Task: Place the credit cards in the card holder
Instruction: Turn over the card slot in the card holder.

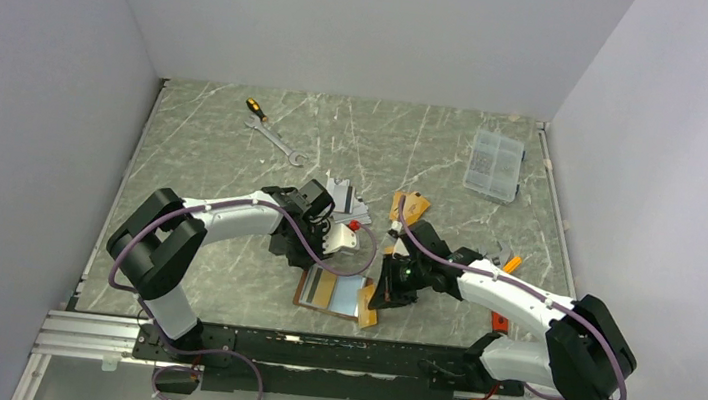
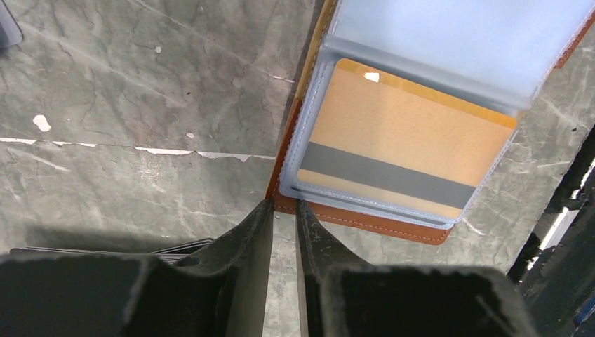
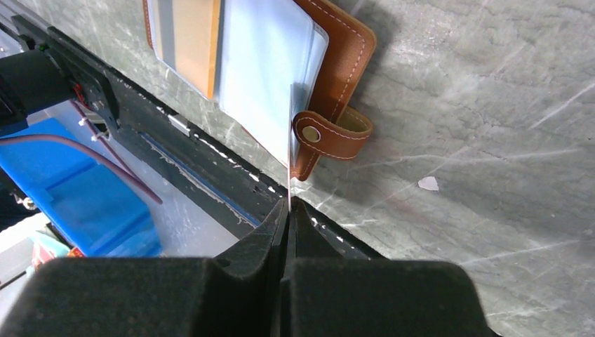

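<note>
One card holder (image 2: 365,217) lies open on the table (image 1: 215,144), with one gold card (image 2: 400,140) inside a clear sleeve (image 2: 365,201). The left gripper (image 2: 283,210) has its two fingers (image 2: 249,239) a little apart, holding nothing. The right gripper (image 3: 288,207) pinches one gold card.

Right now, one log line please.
left tool open, empty | right tool shut on a gold card | gold card in card holder

We're looking at a robot lab bench here: plain pale walls (image 1: 42,74) box in a marbled grey-green table (image 1: 204,153) on three sides. Two white arms, left (image 1: 228,214) and right (image 1: 510,293), stand on a black mounting plate (image 1: 312,354) at the near edge, purple cables (image 1: 112,258) looping along them. Toward the back we spot a wrench (image 1: 276,141), a screwdriver (image 1: 254,106) and a clear parts box (image 1: 495,164).
</note>
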Available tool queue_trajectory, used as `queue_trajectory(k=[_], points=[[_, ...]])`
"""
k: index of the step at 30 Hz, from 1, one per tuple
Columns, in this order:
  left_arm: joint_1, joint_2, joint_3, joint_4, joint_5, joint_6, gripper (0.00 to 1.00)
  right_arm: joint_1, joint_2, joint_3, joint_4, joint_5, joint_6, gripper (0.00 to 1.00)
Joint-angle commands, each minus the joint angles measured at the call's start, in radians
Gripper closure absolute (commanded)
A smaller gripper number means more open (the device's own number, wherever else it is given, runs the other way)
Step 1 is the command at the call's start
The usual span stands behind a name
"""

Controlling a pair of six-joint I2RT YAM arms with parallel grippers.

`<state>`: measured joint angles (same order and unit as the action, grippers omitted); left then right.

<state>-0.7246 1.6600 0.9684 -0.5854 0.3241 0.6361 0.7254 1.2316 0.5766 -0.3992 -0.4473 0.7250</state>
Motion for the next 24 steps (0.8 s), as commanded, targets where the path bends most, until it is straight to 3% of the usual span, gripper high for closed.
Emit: queue_trajectory(k=[1, 24], points=[[-0.012, 0.027, -0.027, 0.001, -0.014, 0.019, 0.78, 0.003, -0.020, -0.024, -0.026, 0.017, 0.002, 1.00], [-0.039, 0.055, -0.021, -0.015, -0.030, 0.031, 0.88, 0.004, 0.040, -0.040, 0.064, -0.026, 0.005, 1.00]])
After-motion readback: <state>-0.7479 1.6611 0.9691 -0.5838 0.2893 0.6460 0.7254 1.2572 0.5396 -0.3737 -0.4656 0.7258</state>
